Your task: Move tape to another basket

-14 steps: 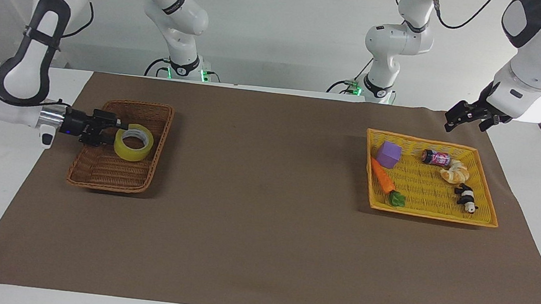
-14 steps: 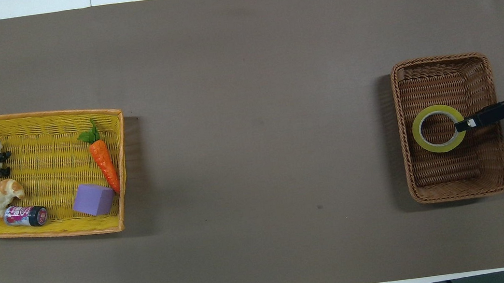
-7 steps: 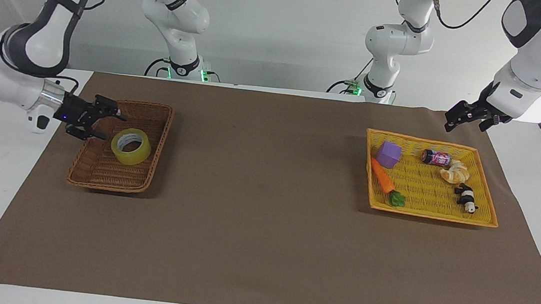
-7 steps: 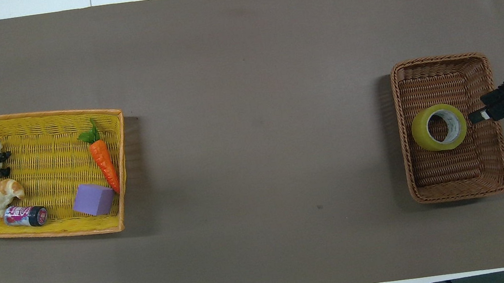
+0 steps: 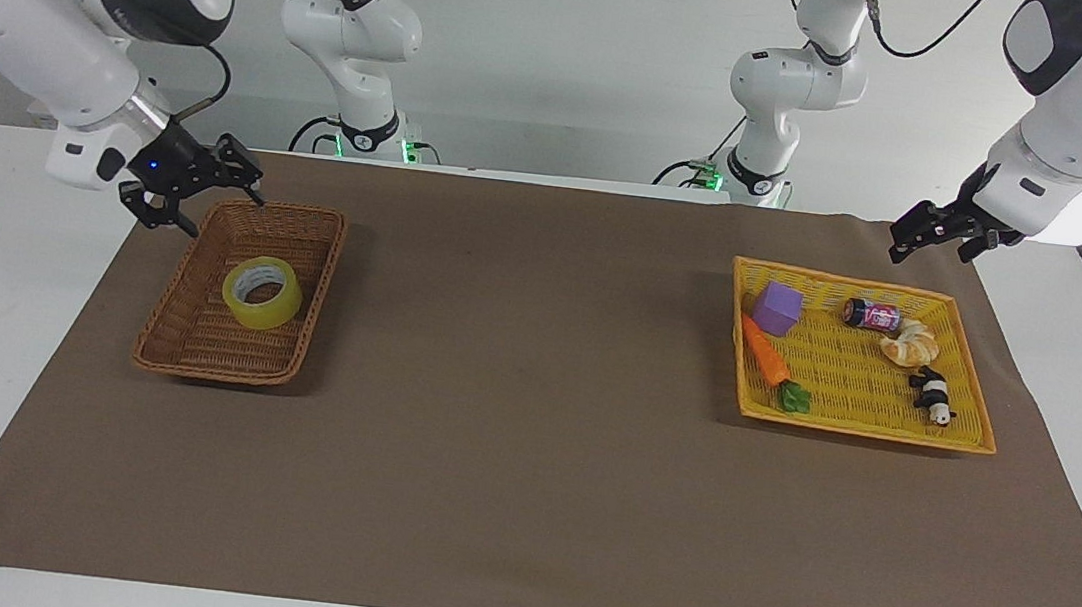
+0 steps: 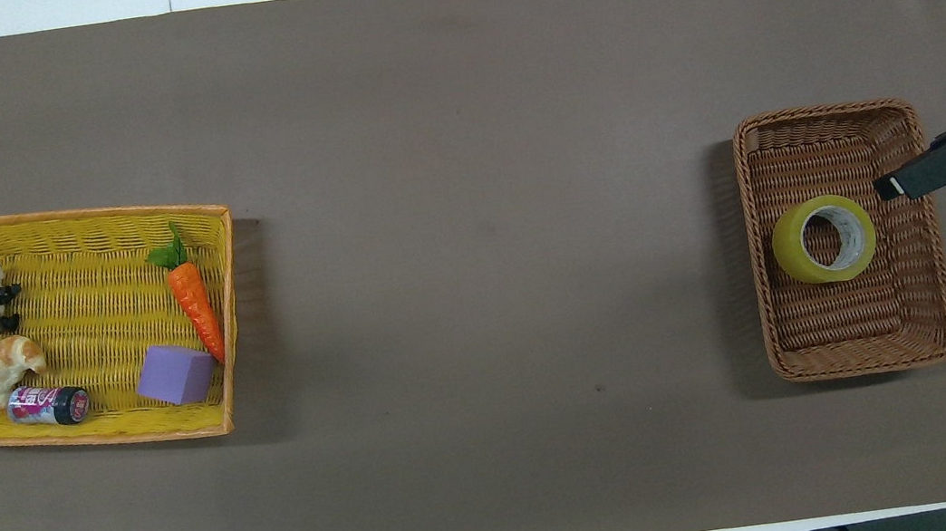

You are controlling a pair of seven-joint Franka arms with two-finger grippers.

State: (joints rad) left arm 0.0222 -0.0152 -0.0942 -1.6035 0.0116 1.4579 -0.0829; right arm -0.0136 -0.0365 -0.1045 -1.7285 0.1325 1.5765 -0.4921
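The tape (image 5: 263, 292) lies in the basket (image 5: 194, 348) at mid-left of the facing view, so the move looks done. The right gripper (image 5: 192, 197), jaws wide and empty, hangs over the basket's upper-left rim, apart from the tape. Next: lift clear; open room above. The left gripper (image 5: 940, 235), open, waits at upper right.
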